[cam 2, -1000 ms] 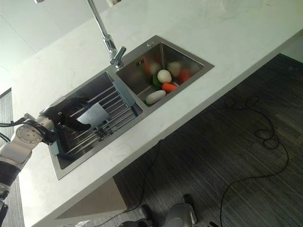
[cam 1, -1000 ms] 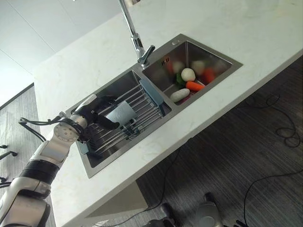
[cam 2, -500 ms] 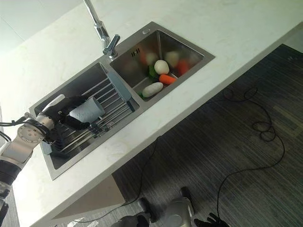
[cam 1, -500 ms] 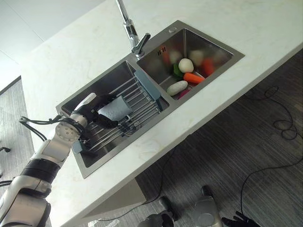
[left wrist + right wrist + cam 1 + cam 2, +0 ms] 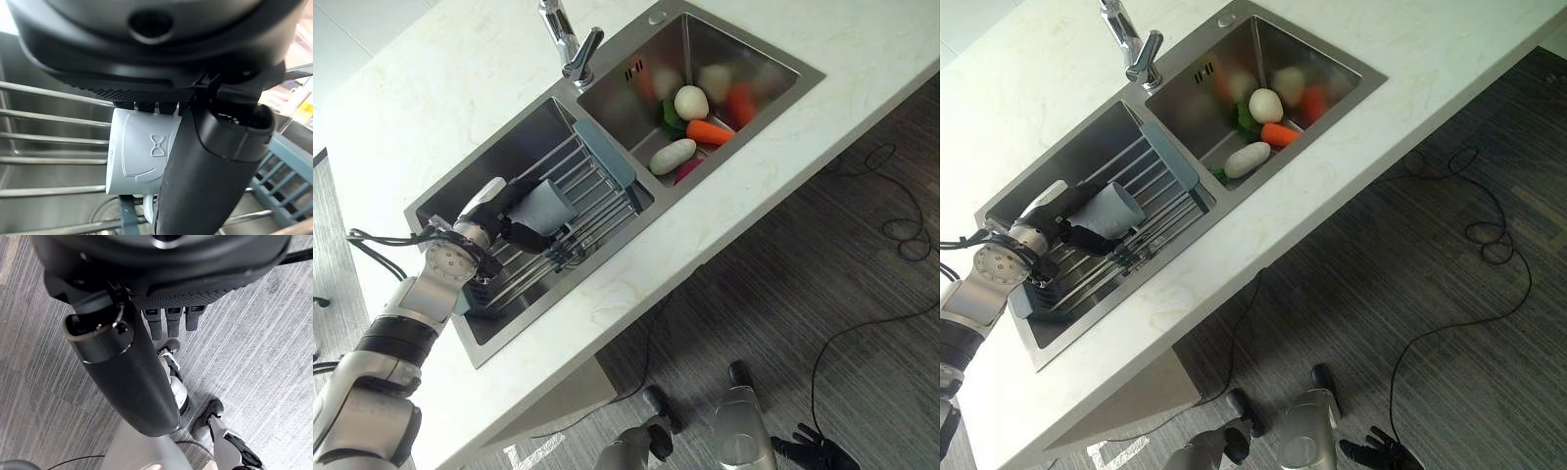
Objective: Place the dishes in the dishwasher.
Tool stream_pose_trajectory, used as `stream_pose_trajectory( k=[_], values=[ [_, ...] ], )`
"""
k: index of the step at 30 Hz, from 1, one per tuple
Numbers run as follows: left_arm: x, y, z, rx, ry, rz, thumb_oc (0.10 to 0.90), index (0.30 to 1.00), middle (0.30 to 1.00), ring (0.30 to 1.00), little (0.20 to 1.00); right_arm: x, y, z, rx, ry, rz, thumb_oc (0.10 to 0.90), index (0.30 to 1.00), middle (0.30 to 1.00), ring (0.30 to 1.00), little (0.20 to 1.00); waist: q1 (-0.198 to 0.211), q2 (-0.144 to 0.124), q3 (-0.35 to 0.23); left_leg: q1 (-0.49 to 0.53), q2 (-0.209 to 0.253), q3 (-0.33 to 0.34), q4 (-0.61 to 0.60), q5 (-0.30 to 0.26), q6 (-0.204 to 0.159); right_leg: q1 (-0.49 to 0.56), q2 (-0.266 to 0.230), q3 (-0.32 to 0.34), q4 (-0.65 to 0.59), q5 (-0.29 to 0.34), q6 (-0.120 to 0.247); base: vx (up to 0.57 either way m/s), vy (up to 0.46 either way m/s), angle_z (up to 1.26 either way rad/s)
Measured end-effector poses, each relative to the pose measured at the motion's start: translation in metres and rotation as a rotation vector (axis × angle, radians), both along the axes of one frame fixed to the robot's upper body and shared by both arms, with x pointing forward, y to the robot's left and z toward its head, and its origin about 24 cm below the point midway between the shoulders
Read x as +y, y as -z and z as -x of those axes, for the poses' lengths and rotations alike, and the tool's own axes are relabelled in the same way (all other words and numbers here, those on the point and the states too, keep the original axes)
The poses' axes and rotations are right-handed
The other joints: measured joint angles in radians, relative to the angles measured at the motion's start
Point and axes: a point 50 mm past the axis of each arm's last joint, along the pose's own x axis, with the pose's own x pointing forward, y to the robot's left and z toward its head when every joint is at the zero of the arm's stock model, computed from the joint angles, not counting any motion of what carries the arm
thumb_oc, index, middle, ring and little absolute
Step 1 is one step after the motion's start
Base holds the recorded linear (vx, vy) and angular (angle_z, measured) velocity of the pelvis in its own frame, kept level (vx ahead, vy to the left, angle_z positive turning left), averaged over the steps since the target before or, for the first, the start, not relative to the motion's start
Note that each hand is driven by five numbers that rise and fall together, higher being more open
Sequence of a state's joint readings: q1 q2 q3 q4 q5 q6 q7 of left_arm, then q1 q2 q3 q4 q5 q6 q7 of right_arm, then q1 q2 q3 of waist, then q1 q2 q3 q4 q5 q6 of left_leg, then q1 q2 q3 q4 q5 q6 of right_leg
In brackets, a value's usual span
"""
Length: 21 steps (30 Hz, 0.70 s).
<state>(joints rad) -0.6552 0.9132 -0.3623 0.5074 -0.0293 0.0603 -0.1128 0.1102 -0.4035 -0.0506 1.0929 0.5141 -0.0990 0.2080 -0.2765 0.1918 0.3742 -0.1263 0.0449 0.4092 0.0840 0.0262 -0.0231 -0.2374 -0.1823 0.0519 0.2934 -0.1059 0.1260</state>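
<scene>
Left hand (image 5: 494, 217) is open round the cup (image 5: 546, 206), thumb on one side and fingers on the other; the left wrist view shows the cup (image 5: 142, 152) between them, not yet gripped. The cup sits over the rack (image 5: 570, 201) in the left basin of the sink (image 5: 783, 59), near the rack's middle. I can't tell whether it's clear of the bars or resting on them.

Key relation: the cup lies on its side, long axis roughly along the rack bars, one end toward the palm and the other pointing toward the divider between the basins. It lies straight out from the hand, in line with the forearm, so the grasp is side-on.

Right hand (image 5: 161, 320) hangs down by the floor, well away from the counter, fingers loosely hanging and holding nothing. The left arm is the nearer one by far.

The right basin holds vegetables: a carrot (image 5: 709, 131) and pale round ones beside it. Not dishes.

No dishwasher in sight. My read: the next move is to close the hand on the cup, then lift and carry, and it needs the cup raised clear of the rack's rim before any swing.
</scene>
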Motion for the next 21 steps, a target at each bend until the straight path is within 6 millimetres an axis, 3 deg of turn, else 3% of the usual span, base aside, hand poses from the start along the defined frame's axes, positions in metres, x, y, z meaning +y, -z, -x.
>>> stream_pose_trajectory(
  k=[6,7,9,16,21],
  values=[
    [0.003,-0.01,-0.009,0.041,-0.035,-0.046,0.8,0.9,0.9,0.9,0.9,-0.006,-0.004,-0.004,-0.008,-0.007,0.016,0.8,0.9,0.9,0.9,0.9,-0.002,0.004,0.024,-0.002,-0.002,0.0,0.0,0.0,0.0,-0.004,-0.001,0.004,0.002,0.0,0.001,0.0,0.004,-0.01],
    [0.005,-0.011,-0.01,0.061,-0.039,-0.054,0.692,0.738,0.738,0.738,0.738,-0.008,-0.007,-0.008,-0.018,-0.017,0.019,0.8,0.9,0.9,0.9,0.9,-0.006,0.006,0.024,-0.001,-0.002,-0.001,0.0,0.0,0.0,-0.004,-0.001,0.006,0.003,0.001,0.001,0.0,0.0,0.0],
    [0.005,-0.013,-0.012,0.074,-0.038,-0.062,0.4,0.3,0.3,0.3,0.3,-0.008,-0.008,-0.012,-0.027,-0.018,0.02,0.8,0.9,0.9,0.9,0.9,-0.01,0.007,0.024,-0.001,-0.002,-0.002,0.0,0.0,0.0,-0.004,-0.001,0.006,0.004,0.002,0.001,-0.02,0.004,0.0],
    [0.005,-0.019,-0.018,0.126,-0.024,-0.122,0.4,0.3,0.3,0.3,0.3,-0.008,-0.011,-0.018,-0.043,-0.008,0.026,0.8,0.9,0.9,0.9,0.9,-0.018,0.013,0.022,-0.003,-0.006,-0.003,0.001,0.0,0.0,-0.005,-0.005,0.005,0.004,0.003,0.002,0.0,0.0,0.0],
    [-0.015,-0.026,-0.02,0.07,0.093,-0.201,0.4,0.3,0.3,0.3,0.3,-0.009,-0.01,-0.017,-0.038,-0.004,0.029,0.8,0.9,0.9,0.9,0.9,-0.015,0.013,0.021,-0.004,-0.012,-0.008,0.001,0.001,0.002,0.001,-0.012,0.0,0.004,0.005,0.005,0.0,-0.002,0.04]
  ],
)
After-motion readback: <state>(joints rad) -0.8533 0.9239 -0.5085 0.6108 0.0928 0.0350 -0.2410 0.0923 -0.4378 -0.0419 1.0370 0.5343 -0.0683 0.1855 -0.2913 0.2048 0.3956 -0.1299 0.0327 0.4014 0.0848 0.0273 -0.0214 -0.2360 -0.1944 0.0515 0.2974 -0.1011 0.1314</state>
